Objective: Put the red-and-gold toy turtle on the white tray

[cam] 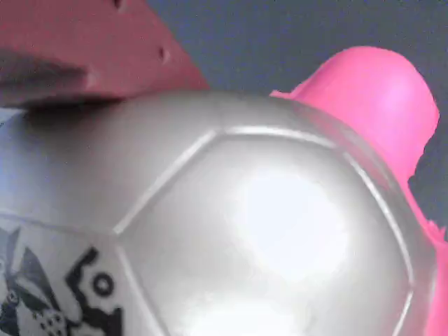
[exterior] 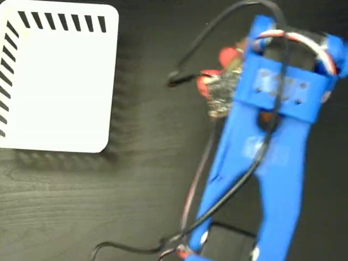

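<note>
We count one white tray [exterior: 57, 81], one red-and-gold toy turtle [exterior: 220, 89], one blue arm [exterior: 272, 141] and, as far as the blur lets us judge, two black cables [exterior: 228, 19].

A dark wood-grain table [exterior: 109, 206] fills the fixed view. Near its bottom edge, right of centre, is a dark rectangular part of the arm, blurred and partly hidden.
</note>
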